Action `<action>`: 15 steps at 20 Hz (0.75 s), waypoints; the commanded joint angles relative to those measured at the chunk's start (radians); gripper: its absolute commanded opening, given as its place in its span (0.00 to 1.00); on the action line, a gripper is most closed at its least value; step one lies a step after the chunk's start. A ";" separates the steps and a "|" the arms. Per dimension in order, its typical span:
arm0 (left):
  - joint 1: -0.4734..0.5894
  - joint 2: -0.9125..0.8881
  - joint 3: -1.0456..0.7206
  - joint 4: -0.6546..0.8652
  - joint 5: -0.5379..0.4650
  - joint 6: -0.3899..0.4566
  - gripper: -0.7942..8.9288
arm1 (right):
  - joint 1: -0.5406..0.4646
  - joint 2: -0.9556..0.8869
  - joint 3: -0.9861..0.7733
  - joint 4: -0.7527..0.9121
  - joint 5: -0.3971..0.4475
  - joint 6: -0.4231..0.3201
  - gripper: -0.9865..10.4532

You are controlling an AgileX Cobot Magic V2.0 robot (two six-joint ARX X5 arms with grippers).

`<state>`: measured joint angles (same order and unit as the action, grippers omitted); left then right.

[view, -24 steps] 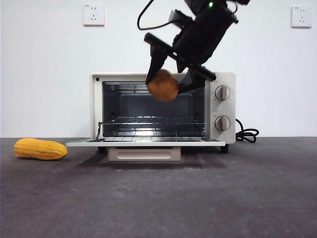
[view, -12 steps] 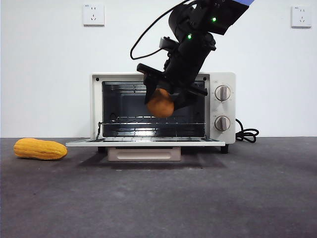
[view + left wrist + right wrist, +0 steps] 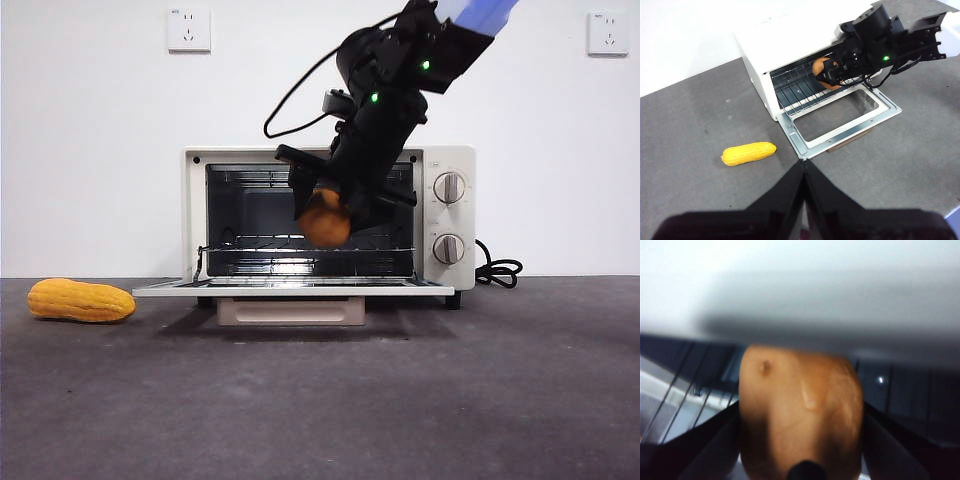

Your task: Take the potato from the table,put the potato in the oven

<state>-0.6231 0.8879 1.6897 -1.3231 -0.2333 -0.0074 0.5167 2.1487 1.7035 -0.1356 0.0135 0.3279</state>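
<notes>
Potato off the table, clamped between the right gripper's jaws at the open oven's mouth, above the wire rack. Release remains. Left gripper waits high, jaws together.

The potato, a lumpy orange-brown oval, hangs in the mouth of the oven, above the wire rack and clear of it. The cream-white oven stands on the dark grey table with its glass door folded down flat, two round knobs at its right.
</notes>
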 commanded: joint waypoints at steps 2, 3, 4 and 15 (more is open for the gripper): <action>-0.002 -0.005 -0.007 0.005 -0.003 0.016 0.08 | 0.002 0.034 0.002 0.003 0.018 0.013 0.14; -0.002 -0.005 -0.007 0.005 -0.003 0.016 0.08 | 0.003 0.034 0.002 0.005 0.022 0.014 0.14; -0.002 -0.005 -0.007 0.005 -0.003 0.017 0.08 | 0.005 0.034 0.002 0.008 0.022 0.014 0.14; -0.002 -0.005 -0.007 0.005 -0.003 0.019 0.08 | 0.014 0.034 0.002 0.014 0.040 0.013 0.55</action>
<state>-0.6231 0.8879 1.6897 -1.3228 -0.2337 0.0006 0.5228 2.1544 1.7081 -0.1230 0.0525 0.3336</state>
